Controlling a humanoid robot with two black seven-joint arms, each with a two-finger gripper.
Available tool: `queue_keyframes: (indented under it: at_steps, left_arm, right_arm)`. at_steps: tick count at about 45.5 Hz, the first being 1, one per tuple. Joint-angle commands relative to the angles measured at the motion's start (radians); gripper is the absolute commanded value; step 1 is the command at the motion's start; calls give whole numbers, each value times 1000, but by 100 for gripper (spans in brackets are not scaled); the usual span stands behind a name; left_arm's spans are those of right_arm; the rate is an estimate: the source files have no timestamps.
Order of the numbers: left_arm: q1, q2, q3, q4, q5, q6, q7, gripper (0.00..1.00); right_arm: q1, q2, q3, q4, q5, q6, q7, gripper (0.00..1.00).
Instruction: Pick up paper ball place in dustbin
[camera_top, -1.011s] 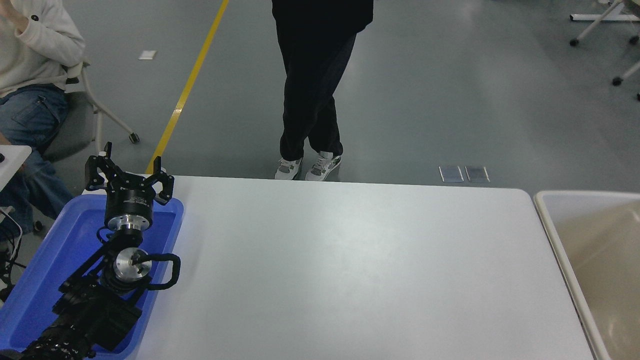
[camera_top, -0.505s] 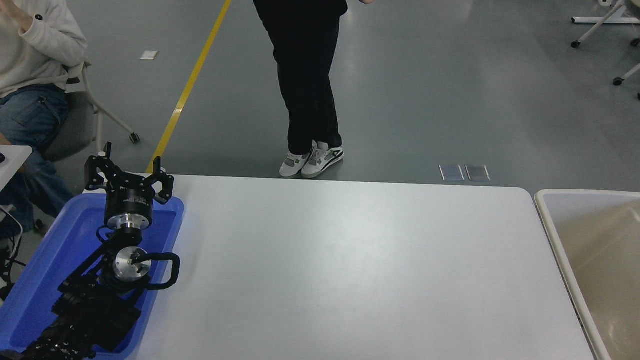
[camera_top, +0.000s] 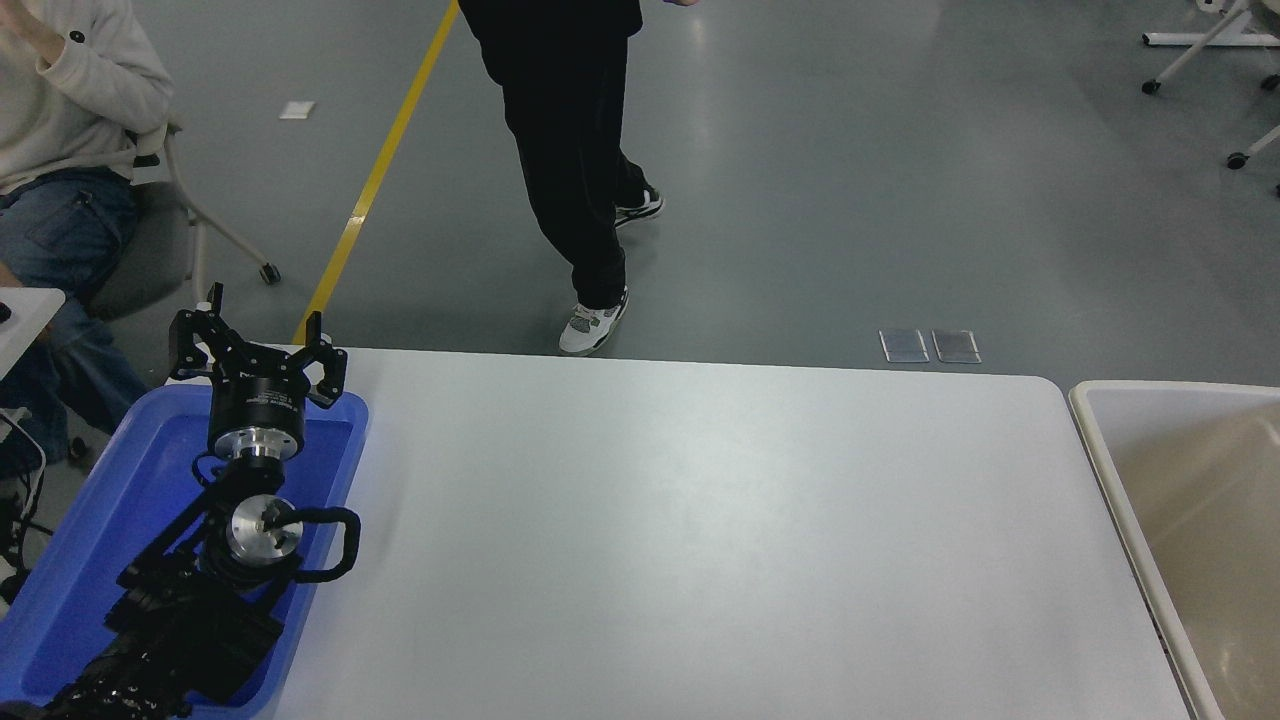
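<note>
Seated person in cream sweater and blue jeans (camera_top: 60, 150) at far left, posture much as a second ago. Below, parked black left gripper (camera_top: 258, 350) over the far end of the shallow blue rectangular plastic tray (camera_top: 90, 530), fingers spread wide, nothing between them — same spot, same pose as in the earlier views. No change in the left gripper, then.

Visible change confined to the far side of the white rectangular table (camera_top: 700, 540): standing person in black trousers and white-and-grey sneakers (camera_top: 575, 170), a second ago planted with crossed ankles at the table's far edge, now striding off toward the left, one foot lifted behind. Judged as someone leaving the workspace — perhaps clearing the way for a run.

No crumpled tan paper ball visible anywhere: not on the table, not in the tray, not in the visible part of the bin. Whether already dropped in, or not yet set out, cannot be told.

Large cream-white plastic dustbin (camera_top: 1085, 400) at far right, just beside the table's edge, beige interior only partly in view. Right gripper out of view altogether, so no grasp under way.
</note>
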Motion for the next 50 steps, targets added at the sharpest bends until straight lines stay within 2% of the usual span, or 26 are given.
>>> queue_keyframes:
  at_steps: [1,9,10,11,13,16,18,50]
  left_arm:
    - [0,0,0,0,0,0,0,99]
    - [0,0,0,0,0,0,0,99]
    - [0,0,0,0,0,0,0,99]
    - [0,0,0,0,0,0,0,99]
    - [0,-1,0,0,0,0,0,99]
    - [0,0,0,0,0,0,0,99]
    - [0,0,0,0,0,0,0,99]
    - [0,0,0,0,0,0,0,99]
  right_arm:
    - [-85,91,86,-50,4,-14,3,0]
    - [-91,95,94,-51,4,-17,5,1]
    - [-91,95,94,-51,4,-17,5,8]
    - [-91,97,94,-51,4,-17,6,20]
    - [-91,95,96,-51,6,-17,6,48]
    - [-91,95,106,-53,7,-17,6,74]
    - [-91,95,120,-51,6,-17,6,100]
    - [12,20,126,-53,4,-8,5,100]
